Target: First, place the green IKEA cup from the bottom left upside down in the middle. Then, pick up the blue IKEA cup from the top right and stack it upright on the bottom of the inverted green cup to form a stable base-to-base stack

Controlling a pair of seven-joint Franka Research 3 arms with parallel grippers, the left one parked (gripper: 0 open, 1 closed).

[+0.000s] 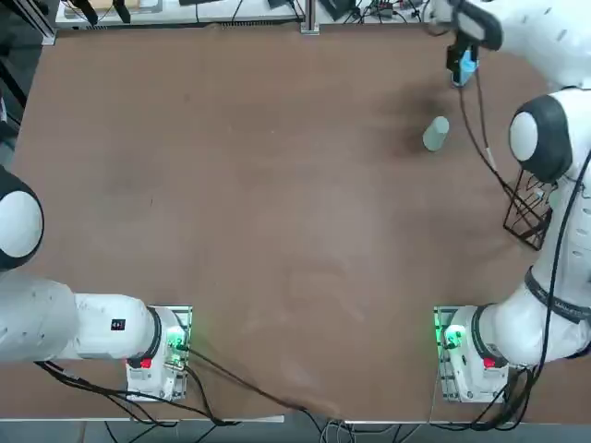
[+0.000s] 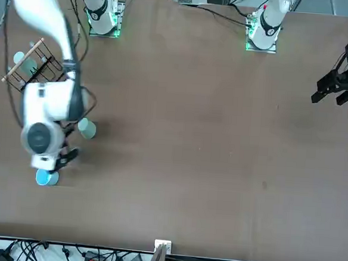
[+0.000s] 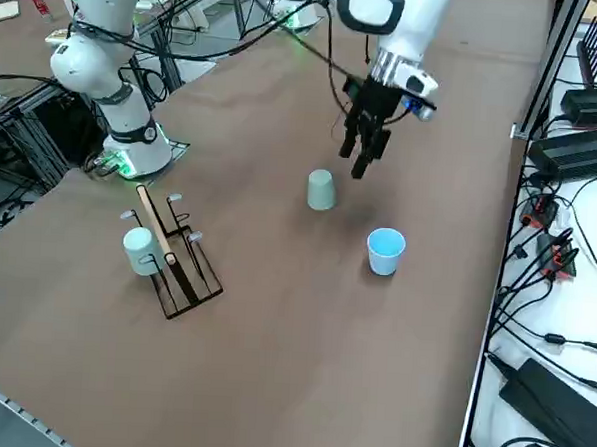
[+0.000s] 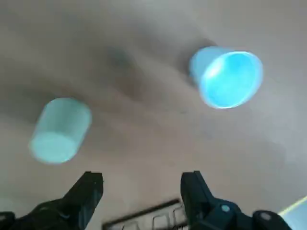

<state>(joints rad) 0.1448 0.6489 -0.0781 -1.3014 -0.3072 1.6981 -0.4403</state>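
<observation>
Front view, worktop: smooth brown surface [image 2: 207, 168]
Side view, task's cups: mint tapered plastic cup [image 3: 321, 191], upside down; sky-blue tapered plastic cup [image 3: 385, 251], upright, apart
Wrist view, right gripper [image 4: 142, 184]: fingers widely spread, holding nothing, above the worktop

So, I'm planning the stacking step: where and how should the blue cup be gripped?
Probably by the outer wall of the blue cup, just below the rim, coming straight down: it stands upright, mouth up, sides bare, narrowing towards its base. The open right gripper hovers above the table; its fingers could straddle the cup.
</observation>
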